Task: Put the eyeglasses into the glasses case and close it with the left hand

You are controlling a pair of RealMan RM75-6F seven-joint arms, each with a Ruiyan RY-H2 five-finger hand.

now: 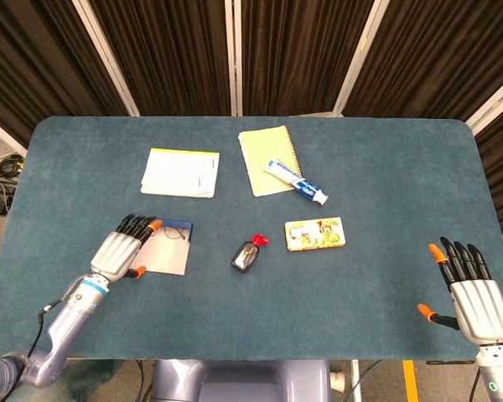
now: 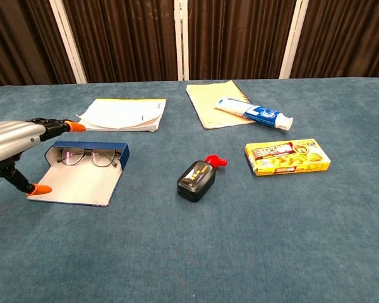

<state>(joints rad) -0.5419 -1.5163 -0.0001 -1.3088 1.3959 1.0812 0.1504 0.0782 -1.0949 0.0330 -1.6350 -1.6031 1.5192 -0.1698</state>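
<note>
Hovering spread and empty at the open glasses case (image 2: 82,173), the left hand (image 1: 123,250) is eyeing its light, stiff lid flap's near edge; fragile eyeglasses (image 2: 87,156) are lying inside.

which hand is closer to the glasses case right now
Left. The left hand sits at the open glasses case's near left edge; the right hand is far across the table.

Silver-backed left hand (image 1: 120,249) & right hand (image 1: 472,295), lower corners; black fingers (image 1: 458,254) w/ orange tips. Blue wrist band, silver-grey forearm, thin black cable lower left.
</note>
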